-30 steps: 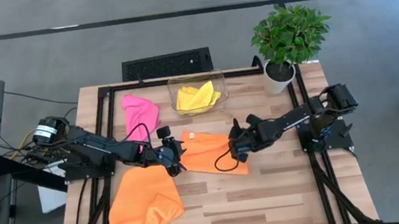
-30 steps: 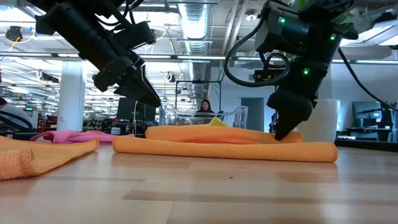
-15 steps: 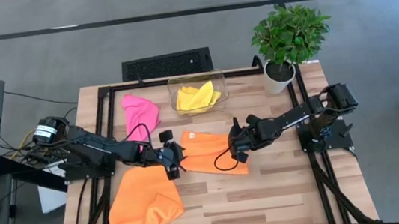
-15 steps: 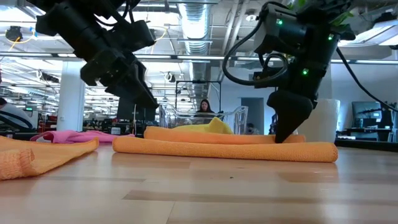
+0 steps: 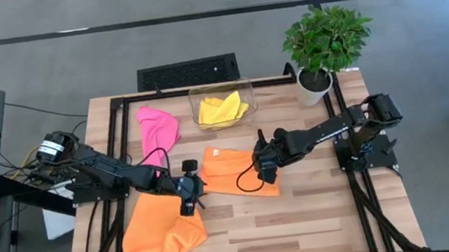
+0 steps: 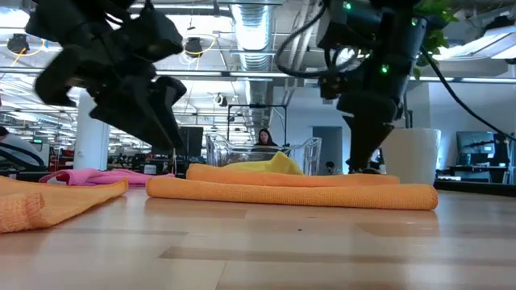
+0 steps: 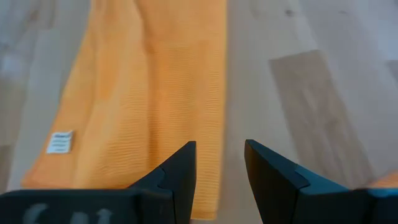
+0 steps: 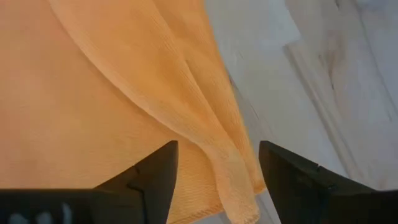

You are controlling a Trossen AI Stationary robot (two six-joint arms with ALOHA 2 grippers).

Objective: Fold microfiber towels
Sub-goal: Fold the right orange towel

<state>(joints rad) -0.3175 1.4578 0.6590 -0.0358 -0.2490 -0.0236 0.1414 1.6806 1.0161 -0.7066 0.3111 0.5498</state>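
Right end effector released the folded orange towel; left arm moved aside.

Right end effector (image 5: 263, 162) now has fingers spread, lifted just above the folded orange towel (image 5: 234, 172), which lies mid-surface (image 5: 328, 216). A second ago it pressed the right edge. Left end effector (image 5: 188, 196), fingers apart and empty, shifted over the second orange towel (image 5: 162, 231). Pink towel (image 5: 158, 127) unfolded; yellow towel (image 5: 222, 107) in the clear bin (image 5: 194, 98). Fold judged complete.

grey floor (image 5: 198, 40), potted plant (image 5: 325, 42), ceiling pipes (image 6: 250, 20)
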